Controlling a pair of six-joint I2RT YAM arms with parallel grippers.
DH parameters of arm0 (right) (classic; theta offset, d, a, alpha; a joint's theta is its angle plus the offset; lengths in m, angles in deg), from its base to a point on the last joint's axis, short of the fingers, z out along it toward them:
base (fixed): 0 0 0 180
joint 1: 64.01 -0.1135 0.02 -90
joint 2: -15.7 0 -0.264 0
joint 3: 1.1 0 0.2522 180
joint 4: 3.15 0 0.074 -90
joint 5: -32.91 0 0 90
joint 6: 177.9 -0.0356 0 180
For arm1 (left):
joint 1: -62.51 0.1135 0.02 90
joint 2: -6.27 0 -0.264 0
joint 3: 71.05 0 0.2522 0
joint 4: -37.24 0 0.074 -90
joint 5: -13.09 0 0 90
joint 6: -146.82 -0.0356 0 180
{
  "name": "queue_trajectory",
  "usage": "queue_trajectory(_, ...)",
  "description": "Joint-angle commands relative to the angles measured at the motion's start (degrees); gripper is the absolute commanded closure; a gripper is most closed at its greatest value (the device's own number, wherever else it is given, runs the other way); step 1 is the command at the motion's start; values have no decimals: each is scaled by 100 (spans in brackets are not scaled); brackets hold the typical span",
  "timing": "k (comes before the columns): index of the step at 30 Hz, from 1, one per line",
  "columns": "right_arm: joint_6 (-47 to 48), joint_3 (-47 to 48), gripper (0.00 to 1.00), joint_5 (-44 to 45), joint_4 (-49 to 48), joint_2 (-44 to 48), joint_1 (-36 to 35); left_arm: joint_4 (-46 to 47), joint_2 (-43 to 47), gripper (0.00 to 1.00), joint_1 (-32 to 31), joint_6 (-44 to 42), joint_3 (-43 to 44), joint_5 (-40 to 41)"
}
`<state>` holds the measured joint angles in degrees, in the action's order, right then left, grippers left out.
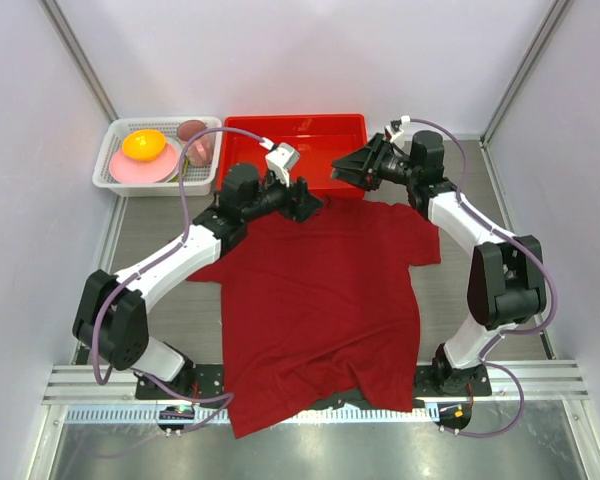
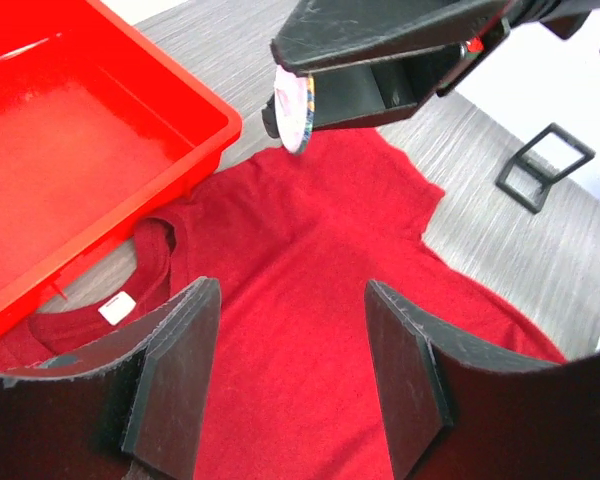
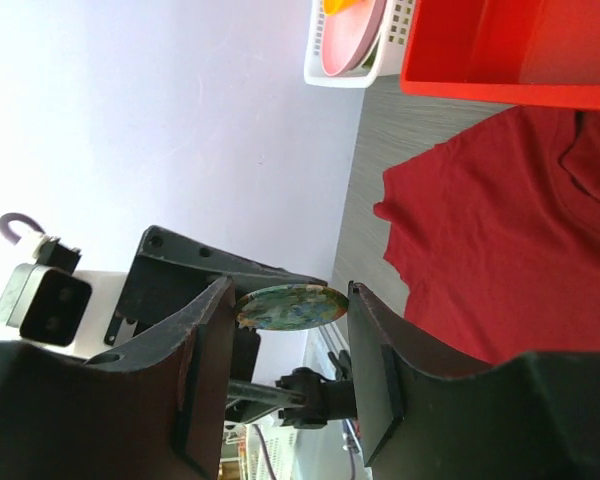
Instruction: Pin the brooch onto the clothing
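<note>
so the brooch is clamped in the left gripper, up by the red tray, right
Not quite: the brooch is clamped in the right gripper, up by the red tray. The right wrist view shows it pinched between that gripper's fingers; the left gripper stands open over the T-shirt.

Brooch (image 3: 290,307) 1, T-shirt (image 1: 320,300) 1, red tray (image 1: 295,120) 1, white basket (image 1: 107,162) 1.

brooch (image 3: 292,306): back hidden | T-shirt (image 1: 320,300): collar hidden under left end effector (image 1: 308,203) | tray (image 2: 80,130): partly hidden by end effectors
</note>
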<state>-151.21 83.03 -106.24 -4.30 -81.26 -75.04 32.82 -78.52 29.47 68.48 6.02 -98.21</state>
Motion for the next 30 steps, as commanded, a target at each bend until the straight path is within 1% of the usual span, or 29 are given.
queue_trajectory(1, -437, -155, 58, 142, -600, 486, -75, 876, -28, 37, -53, 416, 226, -76)
queue_trajectory(5, -367, -252, 58, 177, -530, 582, -145, 1227, -81, 38, -141, 425, 129, -50)
queue_trajectory(10, -296, -304, 58, 212, -451, 661, -207, 1403, -186, 40, -203, 381, 208, 126)
queue_trajectory(16, -191, -357, 58, 168, -381, 767, -338, 1447, -318, 45, -308, 196, 305, 381)
queue_trajectory(22, -164, -585, 58, 195, -336, 925, -427, 1509, -450, 52, -423, 223, 428, 539)
queue_trajectory(25, -156, -594, 58, 195, -354, 952, -444, 1535, -485, 65, -449, 205, 472, 592)
queue_trajectory(26, -147, -594, 58, 186, -363, 960, -444, 1535, -494, 75, -449, 196, 472, 601)
queue_trajectory(29, -164, -594, 57, 186, -380, 978, -453, 1430, -477, 93, -458, 126, 472, 592)
queue_trajectory(30, -164, -586, 56, 160, -415, 978, -444, 1386, -459, 94, -458, 13, 472, 592)
